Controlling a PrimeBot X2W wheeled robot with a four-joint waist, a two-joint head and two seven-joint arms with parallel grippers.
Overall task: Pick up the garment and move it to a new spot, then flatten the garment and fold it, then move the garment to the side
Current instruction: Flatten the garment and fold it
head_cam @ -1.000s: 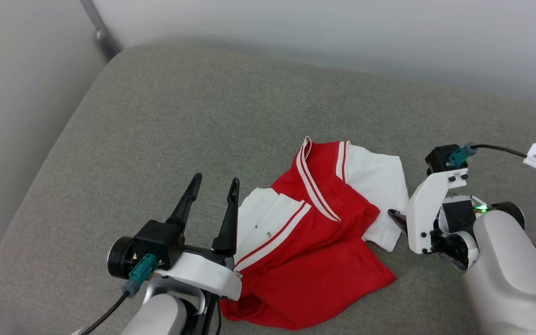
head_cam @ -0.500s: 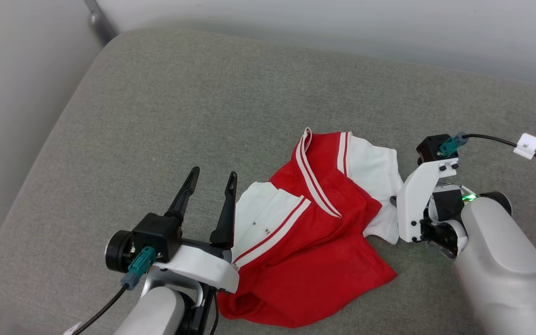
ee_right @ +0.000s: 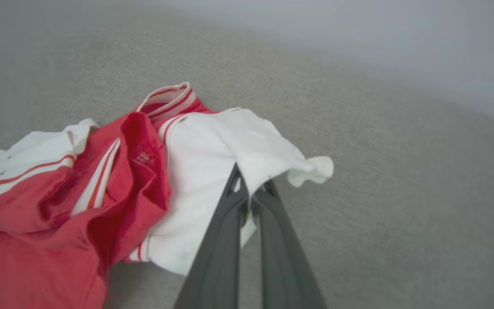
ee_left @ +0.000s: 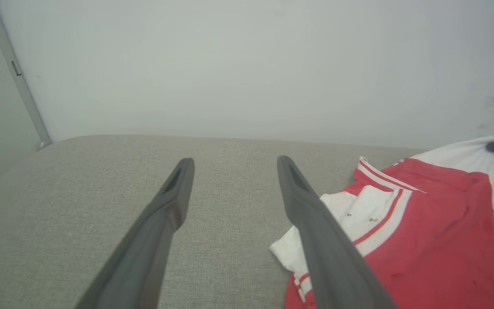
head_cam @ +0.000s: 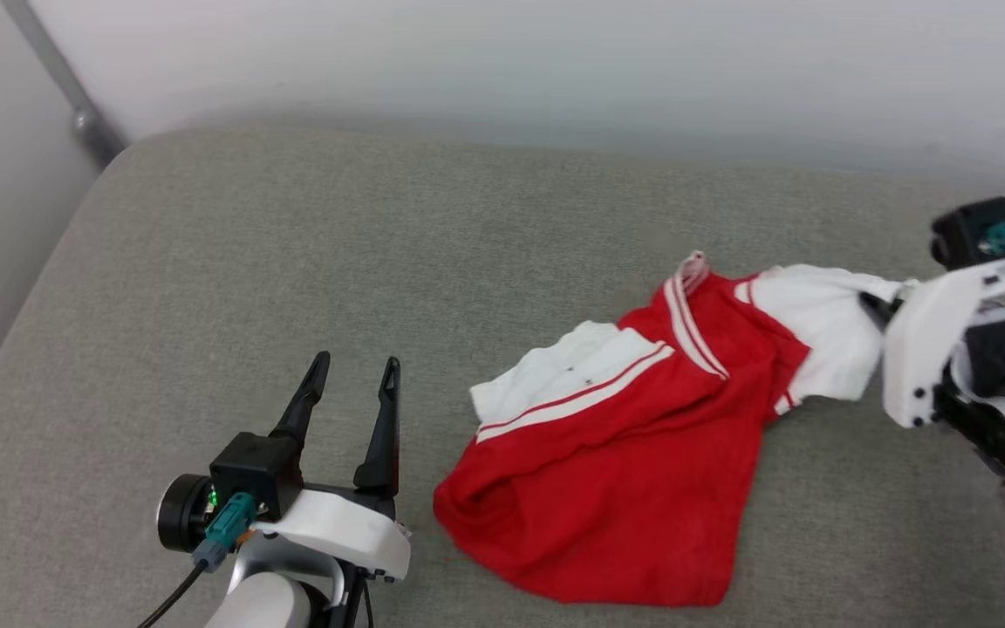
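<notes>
Pinching a white short sleeve (ee_right: 212, 146) in closed jaws, the right gripper (ee_right: 249, 182) holds the garment (head_cam: 625, 453), a crumpled red sports jersey with striped trim lying right of centre on the grey woven cushion (head_cam: 293, 262). The left gripper (head_cam: 356, 362) hovers near its left edge, jaws spread and empty. The pick-up-and-move step seems in hand; next, lift and carry without the sleeve slipping.

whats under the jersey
The grey cushion shows all round the jersey, which lies crumpled on it. Whatever may lie beneath its folds is covered. The right tool pinches one white sleeve.
</notes>
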